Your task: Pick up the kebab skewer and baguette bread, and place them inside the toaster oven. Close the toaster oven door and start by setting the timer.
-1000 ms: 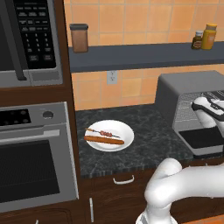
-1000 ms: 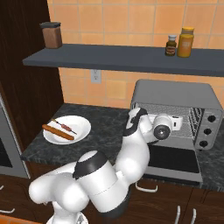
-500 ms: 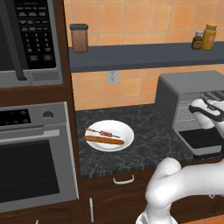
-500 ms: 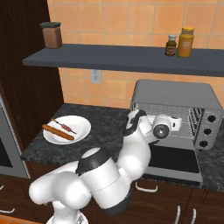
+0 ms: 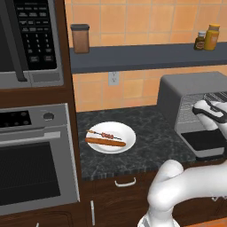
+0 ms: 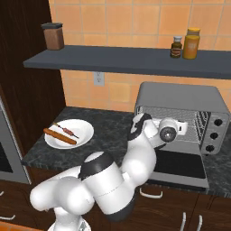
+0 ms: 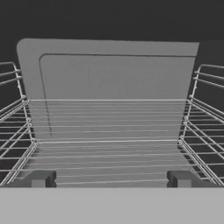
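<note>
Hand view shows the claw (image 7: 109, 178) with its fingers wide apart and nothing between them, facing the wire rack (image 7: 109, 148) inside the toaster oven (image 6: 180, 101). Its door (image 6: 177, 164) lies dropped open. The kebab skewer (image 5: 105, 135) and baguette bread (image 5: 105, 142) lie on a white plate (image 5: 126, 131) near the bench's left end.

**Left base view: food on plate, oven door down**

White plate (image 5: 111, 137) on dark counter (image 5: 150, 133), holding kebab skewer (image 5: 105, 135) and baguette bread (image 5: 105, 142) just in front of it, side by side. Toaster oven (image 5: 186, 95) at right, toaster oven door (image 5: 205, 141) dropped open. Robot hand at its mouth. Brown canister (image 5: 80, 38) and two bottles (image 5: 208, 37) on the shelf (image 5: 146, 55).
</note>
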